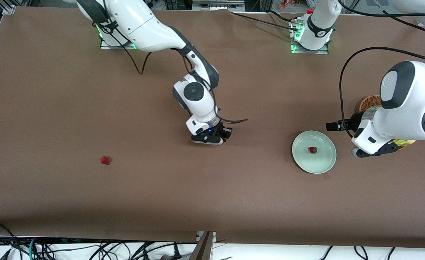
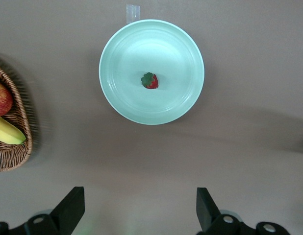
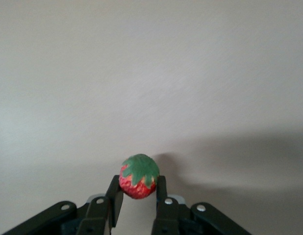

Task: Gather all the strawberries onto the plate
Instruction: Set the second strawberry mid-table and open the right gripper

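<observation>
My right gripper (image 1: pixel 224 136) is low over the middle of the table and shut on a red strawberry (image 3: pixel 138 176) with a green cap, held between its fingertips. A second strawberry (image 1: pixel 312 150) lies in the middle of the pale mint-green plate (image 1: pixel 306 162); both also show in the left wrist view, the strawberry (image 2: pixel 150 81) in the plate (image 2: pixel 127 58). A third strawberry (image 1: pixel 105 160) lies on the table toward the right arm's end. My left gripper (image 1: pixel 373 151) is open and empty (image 2: pixel 140 196), over the table beside the plate.
A brown wicker basket (image 1: pixel 369 103) stands beside the plate at the left arm's end, mostly hidden under the left arm. It holds an apple (image 2: pixel 0 98) and a banana (image 2: pixel 7 132). A bit of tape (image 2: pixel 133 13) lies by the plate's rim.
</observation>
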`<state>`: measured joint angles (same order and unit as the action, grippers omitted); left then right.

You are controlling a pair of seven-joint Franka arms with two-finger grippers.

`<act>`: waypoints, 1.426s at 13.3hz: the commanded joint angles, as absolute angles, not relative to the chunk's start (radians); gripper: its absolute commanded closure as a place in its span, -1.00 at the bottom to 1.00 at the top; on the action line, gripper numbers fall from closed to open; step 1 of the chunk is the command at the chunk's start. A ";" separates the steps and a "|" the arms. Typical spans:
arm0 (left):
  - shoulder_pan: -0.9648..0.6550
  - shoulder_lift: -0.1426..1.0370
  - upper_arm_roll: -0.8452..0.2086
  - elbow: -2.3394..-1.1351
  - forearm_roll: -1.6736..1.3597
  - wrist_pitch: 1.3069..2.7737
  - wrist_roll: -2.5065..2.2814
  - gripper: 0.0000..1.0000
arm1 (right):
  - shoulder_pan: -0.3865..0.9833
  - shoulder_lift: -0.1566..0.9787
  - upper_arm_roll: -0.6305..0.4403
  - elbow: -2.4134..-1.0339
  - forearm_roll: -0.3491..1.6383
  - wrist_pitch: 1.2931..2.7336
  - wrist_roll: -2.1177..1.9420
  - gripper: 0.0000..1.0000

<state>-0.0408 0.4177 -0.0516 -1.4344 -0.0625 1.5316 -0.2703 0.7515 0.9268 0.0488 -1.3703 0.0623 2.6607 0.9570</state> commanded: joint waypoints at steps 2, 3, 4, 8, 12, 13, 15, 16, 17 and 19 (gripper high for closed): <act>-0.058 0.425 -0.052 -1.442 -0.083 1.543 -0.253 -1.00 | 0.817 1.005 0.041 -1.221 0.066 2.677 1.100 0.87; -0.075 0.425 -0.055 -1.450 -0.092 1.569 -0.255 -1.00 | 0.830 1.018 0.041 -1.201 0.066 2.677 1.130 0.87; -0.078 0.433 -0.055 -1.453 -0.097 1.581 -0.255 -1.00 | 0.837 1.031 0.041 -1.183 0.066 2.680 1.150 0.87; -0.095 0.443 -0.067 -1.453 -0.126 1.588 -0.253 -1.00 | 0.847 1.040 0.041 -1.158 0.060 2.689 1.171 -1.00; -0.097 0.453 -0.069 -1.454 -0.141 1.603 -0.253 -1.00 | 0.738 0.964 0.048 -1.160 0.066 2.520 1.050 -1.00; -0.097 0.465 -0.071 -1.454 -0.170 1.630 -0.252 -1.00 | 0.703 0.931 0.048 -1.160 0.067 2.431 0.973 -1.00; -0.103 0.477 -0.078 -1.509 -0.259 1.788 -0.245 -1.00 | 0.616 0.868 0.052 -1.161 0.069 2.225 0.788 -1.00; -0.126 0.477 -0.096 -1.560 -0.264 1.909 -0.247 -1.00 | 0.576 0.848 0.052 -1.161 0.069 2.159 0.676 -1.00; -0.141 0.488 -0.098 -1.603 -0.267 2.019 -0.262 -1.00 | 0.539 0.829 0.051 -1.163 0.069 2.107 0.575 -1.00; -0.179 0.549 -0.098 -1.595 -0.276 2.141 -0.346 -1.00 | 0.468 0.812 0.046 -1.163 0.069 1.990 0.409 -1.00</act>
<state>-0.1468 0.5137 -0.1039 -1.5869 -0.2487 2.0453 -0.2891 0.5200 0.8375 0.0319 -1.1391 0.0638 2.0721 0.5447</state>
